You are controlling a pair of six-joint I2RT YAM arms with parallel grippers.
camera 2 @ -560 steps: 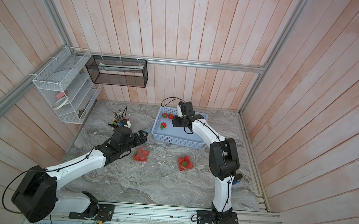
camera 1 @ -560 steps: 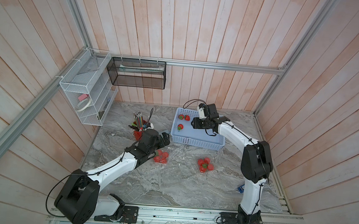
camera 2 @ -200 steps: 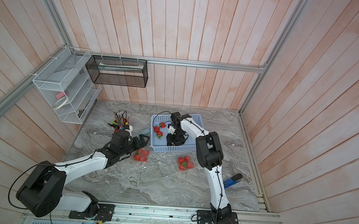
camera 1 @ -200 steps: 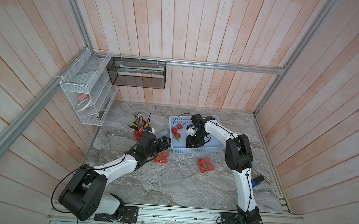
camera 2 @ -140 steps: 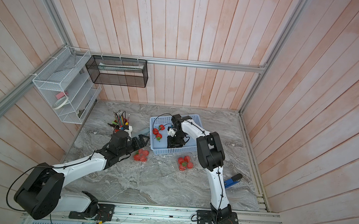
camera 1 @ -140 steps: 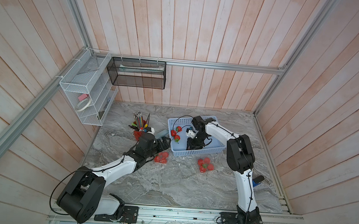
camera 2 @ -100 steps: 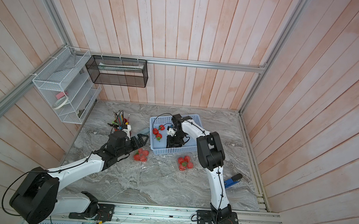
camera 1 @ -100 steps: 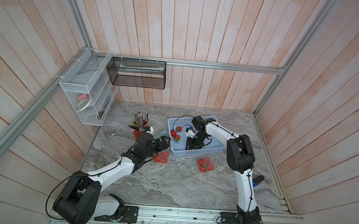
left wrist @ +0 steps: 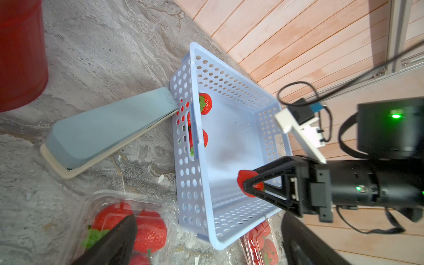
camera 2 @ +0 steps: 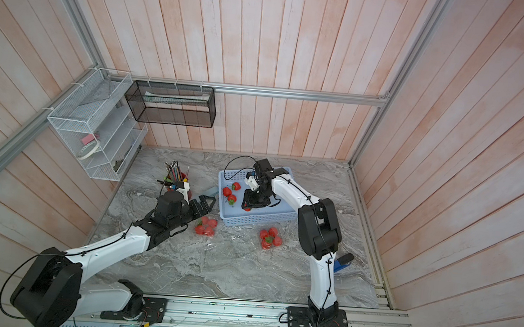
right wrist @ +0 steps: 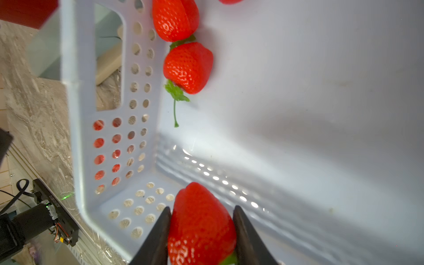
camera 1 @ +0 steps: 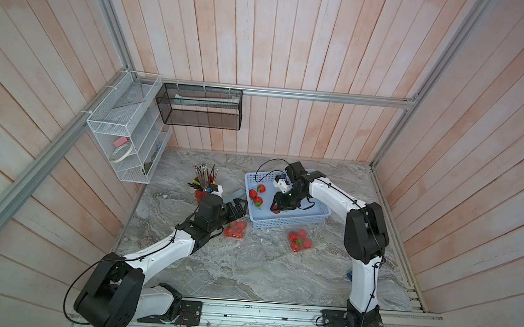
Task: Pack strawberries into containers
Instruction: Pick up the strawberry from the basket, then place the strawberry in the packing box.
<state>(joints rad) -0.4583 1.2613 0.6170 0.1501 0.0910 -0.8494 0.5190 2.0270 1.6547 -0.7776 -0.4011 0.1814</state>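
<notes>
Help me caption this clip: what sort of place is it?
Most likely a robot training booth, not a kitchen: plank walls edged with an aluminium frame, two robot arms bolted to a rail, and a stone-look table staged with strawberries.

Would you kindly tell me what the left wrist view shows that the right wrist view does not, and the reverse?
Only the left wrist view: clear containers of packed strawberries, and the right gripper seen from outside. Only the right wrist view: both fingers pressing the sides of the held strawberry. Both: the blue basket, the held strawberry, and loose berries inside the basket.
</notes>
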